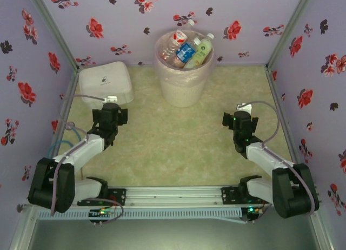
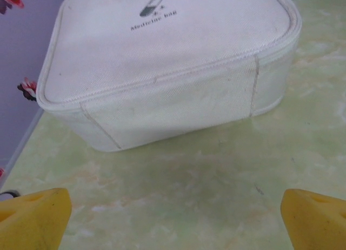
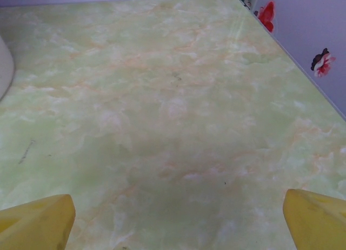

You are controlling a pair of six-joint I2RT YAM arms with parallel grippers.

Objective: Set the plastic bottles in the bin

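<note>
The plastic bottles (image 1: 186, 50) are packed inside the bin (image 1: 183, 85), standing and leaning with their caps poking up over the rim, so the bin looks very full. The bin is ahead of the left gripper (image 2: 175, 217) and off to its right, and ahead of the right gripper (image 3: 175, 222) and off to its left, well apart from both. The left gripper has its yellow fingers (image 2: 35, 216) spread wide with nothing between them, and it hangs low over the worktop (image 1: 173, 147). Just ahead of it sits a white box (image 2: 162, 71) with "Medicine" written on the lid, near it but not touching. The right gripper is spread wide too and holds nothing, with bare green worktop under it and ahead of it. I think both are let go like this because every bottle I can see is in the bin, so the job looks about done. The bin is piled high, so one more bottle could roll off the top. The white box is not a bottle, so it should be left alone
</note>
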